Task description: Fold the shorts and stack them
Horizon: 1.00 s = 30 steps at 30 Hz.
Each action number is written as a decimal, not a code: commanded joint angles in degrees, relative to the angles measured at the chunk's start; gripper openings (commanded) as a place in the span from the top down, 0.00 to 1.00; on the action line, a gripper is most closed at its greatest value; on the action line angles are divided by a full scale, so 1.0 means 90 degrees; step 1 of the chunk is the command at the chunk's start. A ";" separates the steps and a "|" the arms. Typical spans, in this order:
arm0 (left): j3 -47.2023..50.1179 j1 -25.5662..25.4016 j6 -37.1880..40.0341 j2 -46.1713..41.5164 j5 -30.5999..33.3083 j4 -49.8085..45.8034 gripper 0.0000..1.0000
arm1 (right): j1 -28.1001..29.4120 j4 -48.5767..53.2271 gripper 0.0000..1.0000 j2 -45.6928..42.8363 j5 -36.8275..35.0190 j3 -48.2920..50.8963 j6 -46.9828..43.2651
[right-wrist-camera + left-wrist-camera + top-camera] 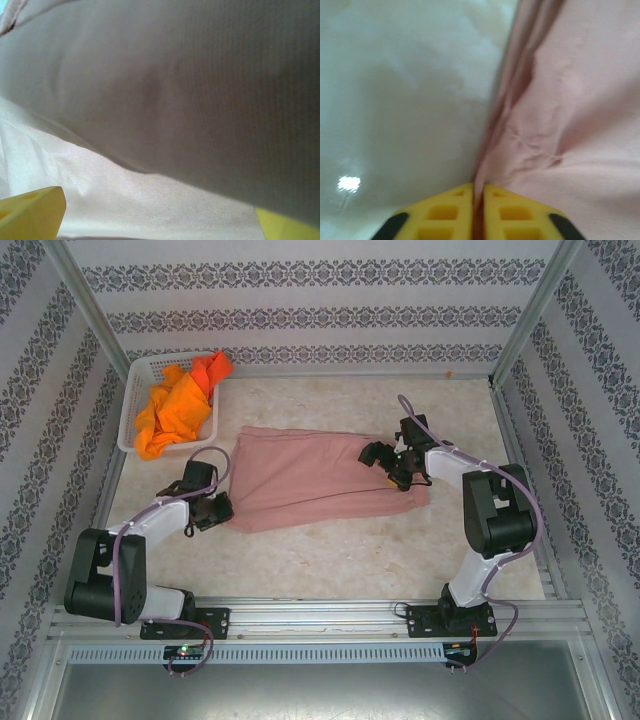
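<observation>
Two grippers meet the pink shorts (320, 475) lying mid-table in the top view: left gripper (215, 508) at the near-left corner, right gripper (385, 462) over the right end. Left wrist: fingers (445, 210) clenched on a cloth fold; lift evenly. Right wrist: jaws spread wide by the cloth; close before lifting.

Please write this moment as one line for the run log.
left jaws: shut on pink shorts edge | right jaws: open at other end | orange shorts: in basket

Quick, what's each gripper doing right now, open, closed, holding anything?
Left gripper: closed, pinching the edge of the pink shorts.
Right gripper: open wide, close against the same shorts.
</observation>
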<state>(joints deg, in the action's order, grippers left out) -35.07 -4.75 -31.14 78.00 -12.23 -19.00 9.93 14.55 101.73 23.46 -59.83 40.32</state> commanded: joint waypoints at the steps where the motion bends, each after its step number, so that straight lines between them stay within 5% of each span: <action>1: 0.0008 0.0233 -0.0244 -0.0393 -0.0015 0.0232 0.78 | -0.0117 0.0006 0.02 0.0000 0.0021 0.0081 0.0014; 9: -0.1240 0.0184 -0.0098 -0.1569 -0.1194 0.0180 0.21 | -0.0138 0.0426 0.02 -0.1652 -0.0280 -0.0141 -0.0715; 15: -0.1699 -0.0740 -0.0015 -0.1495 -0.1181 0.0764 0.00 | -0.0732 0.0845 0.02 -0.2456 -0.0639 0.0151 -0.1536; 24: -0.3300 -0.2607 -0.0005 0.0770 -0.1076 0.1750 0.03 | -0.1761 0.0967 0.02 -0.2486 0.0306 0.0430 -0.1769; 30: -0.5257 -0.3445 -0.0358 0.3020 -0.1588 0.2231 0.22 | -0.1919 0.0884 0.02 -0.2419 0.0528 0.0532 -0.1700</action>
<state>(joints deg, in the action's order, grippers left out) -76.53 -33.12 -32.75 99.50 -23.42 -3.99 -6.66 22.52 79.77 25.71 -56.31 26.11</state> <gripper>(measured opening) 0.794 0.978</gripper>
